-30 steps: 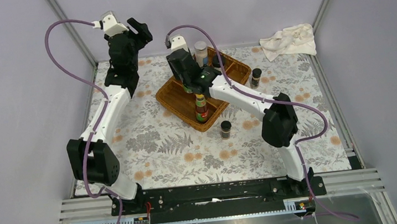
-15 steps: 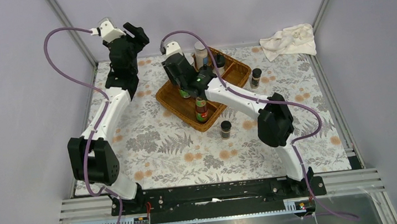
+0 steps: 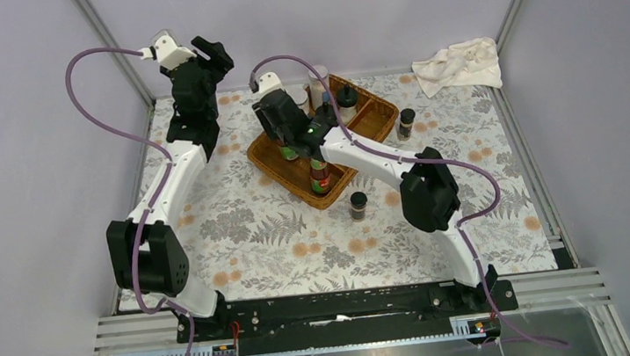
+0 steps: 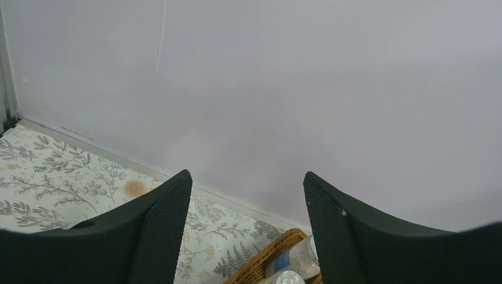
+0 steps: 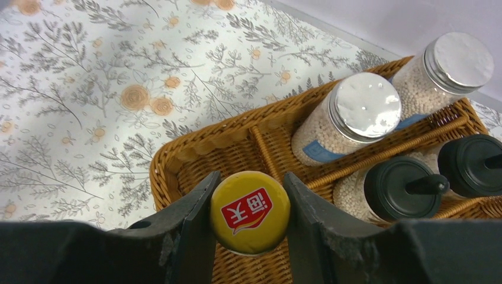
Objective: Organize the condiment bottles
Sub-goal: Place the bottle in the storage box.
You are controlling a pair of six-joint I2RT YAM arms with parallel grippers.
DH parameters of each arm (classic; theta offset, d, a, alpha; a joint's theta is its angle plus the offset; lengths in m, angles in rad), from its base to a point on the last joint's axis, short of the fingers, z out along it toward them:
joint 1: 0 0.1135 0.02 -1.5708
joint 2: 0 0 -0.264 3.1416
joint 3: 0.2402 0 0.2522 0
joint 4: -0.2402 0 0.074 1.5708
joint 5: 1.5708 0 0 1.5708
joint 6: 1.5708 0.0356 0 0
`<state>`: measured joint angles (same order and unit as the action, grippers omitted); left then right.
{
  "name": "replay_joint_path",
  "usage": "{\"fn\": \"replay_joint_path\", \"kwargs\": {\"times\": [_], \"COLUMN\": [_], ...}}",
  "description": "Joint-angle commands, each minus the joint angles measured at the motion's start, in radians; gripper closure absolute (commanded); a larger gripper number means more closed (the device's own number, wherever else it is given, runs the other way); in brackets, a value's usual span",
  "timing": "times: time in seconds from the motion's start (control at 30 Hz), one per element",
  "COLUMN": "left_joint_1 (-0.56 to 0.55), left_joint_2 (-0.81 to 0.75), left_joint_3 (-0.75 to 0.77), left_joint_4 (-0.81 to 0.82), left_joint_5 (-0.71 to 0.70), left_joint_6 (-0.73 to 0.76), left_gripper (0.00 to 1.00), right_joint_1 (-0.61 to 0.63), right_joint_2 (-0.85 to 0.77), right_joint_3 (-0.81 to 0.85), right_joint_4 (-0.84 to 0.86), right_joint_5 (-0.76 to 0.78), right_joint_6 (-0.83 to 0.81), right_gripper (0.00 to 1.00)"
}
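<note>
We are getting the whole desk (image 3: 247, 238) from the top view only. The wicker tray (image 3: 318, 202) is sitting at centre, a dark spice jar (image 3: 358, 204) is standing loose at its 5 o'clock and a second dark jar (image 3: 406, 121) at its 3 o'clock. A white cloth (image 3: 457, 64) is lying at the desk's 1 o'clock.

The right wrist view is missing those but is showing us inside the tray. Two white shakers (image 5: 346, 118) are sitting in one compartment at 1 o'clock, two black-lidded jars (image 5: 402, 189) in the next at 3 o'clock.

The right claw (image 5: 250, 186) is pinching the yellow-capped sauce bottle (image 5: 250, 216) by its cap, over the tray's end compartment. We are not able to tell whether its base is resting.

The left claw (image 4: 245, 177) is hanging raised at 11 o'clock, spread and gripping nothing, facing the back wall.
</note>
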<state>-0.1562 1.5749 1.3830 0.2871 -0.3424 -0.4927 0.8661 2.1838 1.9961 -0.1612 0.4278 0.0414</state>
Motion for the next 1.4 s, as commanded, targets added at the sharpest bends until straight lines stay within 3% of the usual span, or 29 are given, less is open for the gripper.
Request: {"fn": "replay_joint_path", "kwargs": {"times": [0.0,1.37], "left_joint_1": [0.007,0.007], "left_joint_2": [-0.03,-0.006], "left_joint_3": [-0.019,-0.056], "left_joint_4": [0.075,0.13], "left_joint_5": [-0.035,-0.02], "left_joint_6": [-0.001,0.003], "left_gripper": [0.26,0.28], "right_joint_1": [0.009,-0.014], "right_joint_2": [-0.052,-0.022], "right_joint_3": [0.016,-0.103], "right_joint_4": [0.213,0.372], "right_joint_5": [-0.036,-0.146], "right_joint_6": [-0.02,0.015], "right_gripper": [1.0,1.0]}}
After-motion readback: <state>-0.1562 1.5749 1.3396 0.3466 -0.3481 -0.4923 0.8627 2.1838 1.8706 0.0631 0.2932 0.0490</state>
